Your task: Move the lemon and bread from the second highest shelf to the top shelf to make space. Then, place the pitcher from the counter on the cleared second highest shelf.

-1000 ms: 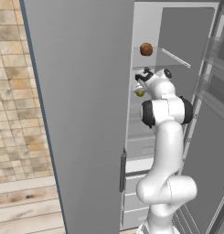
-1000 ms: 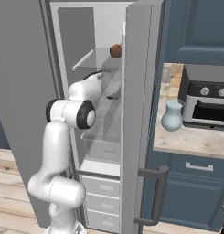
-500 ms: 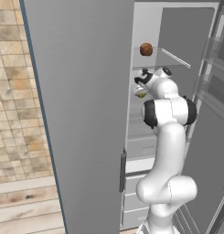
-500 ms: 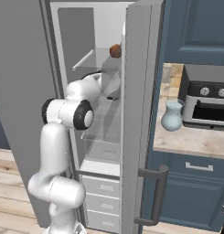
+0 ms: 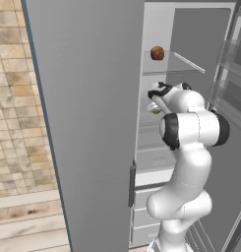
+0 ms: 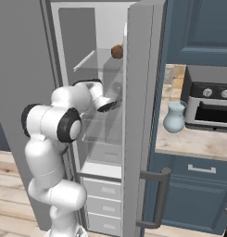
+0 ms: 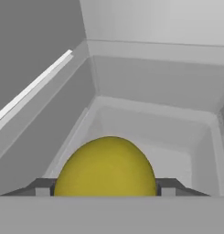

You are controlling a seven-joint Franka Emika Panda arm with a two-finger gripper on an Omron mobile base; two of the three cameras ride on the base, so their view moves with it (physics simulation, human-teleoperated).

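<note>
lemons: one, and the lemon sits right between the two dark finger tips in the hand view, one tip at each flank; in the left base view it peeks out yellow-green just under the hand.
gripper: the gripper reaches into the open fridge at the second highest shelf; fingers set wide around the lemon, touching its sides as far as can be seen, so it looks held.
bread: one brown roll, the bread, up on the top shelf set back from its front edge, above the hand; seen too from the right base view.
pitchers: one pale blue pitcher, upright on the counter, well apart from the fridge interior, beside a dark oven.
writing: no label or lettering can be read on anything.
</note>
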